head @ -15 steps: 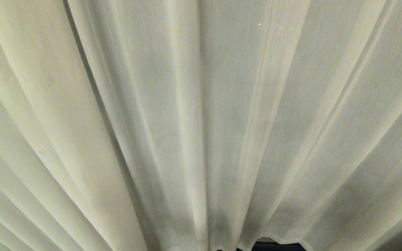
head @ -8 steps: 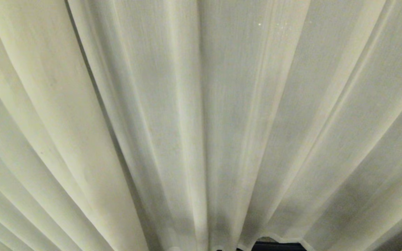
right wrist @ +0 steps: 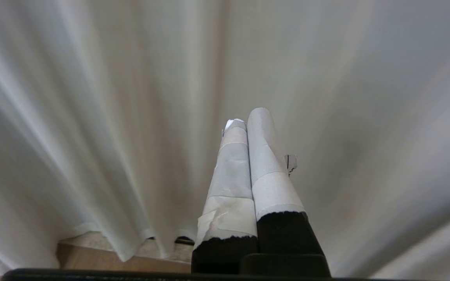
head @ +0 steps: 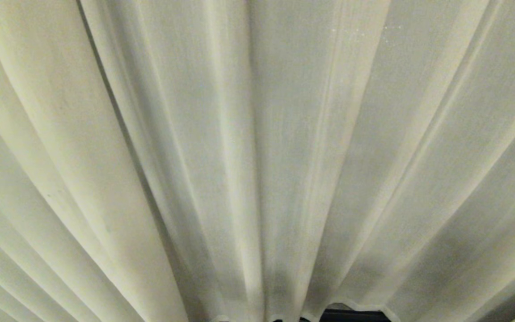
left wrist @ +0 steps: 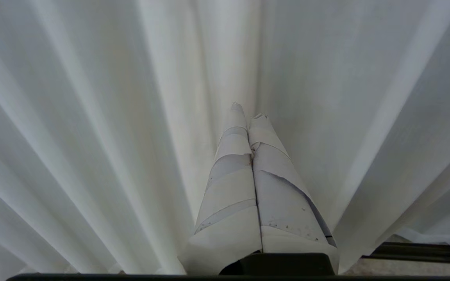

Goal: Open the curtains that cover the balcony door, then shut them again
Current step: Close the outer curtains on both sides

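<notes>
Head view is all fabric: the curtains (head: 257, 152), cream woven cloth with a fine grainy weave, hang in soft vertical folds that fan outward, their wavy hem just clearing a dark strip (head: 351, 315) at the bottom. Neither arm shows here.

Over to the wrists. The left claw (left wrist: 247, 111) points straight at the cloth, its two fingers wrapped in pale tape, scuffed and overlapping in bands, pressed flat together with nothing between them. The curtain folds rise right ahead of its tips and spread to both sides.

The right claw (right wrist: 246, 117) is the same story: taped fingers over black bases, squeezed together, empty. Cloth ahead of it too, and below its hem a bit of wooden floor (right wrist: 104, 259).
</notes>
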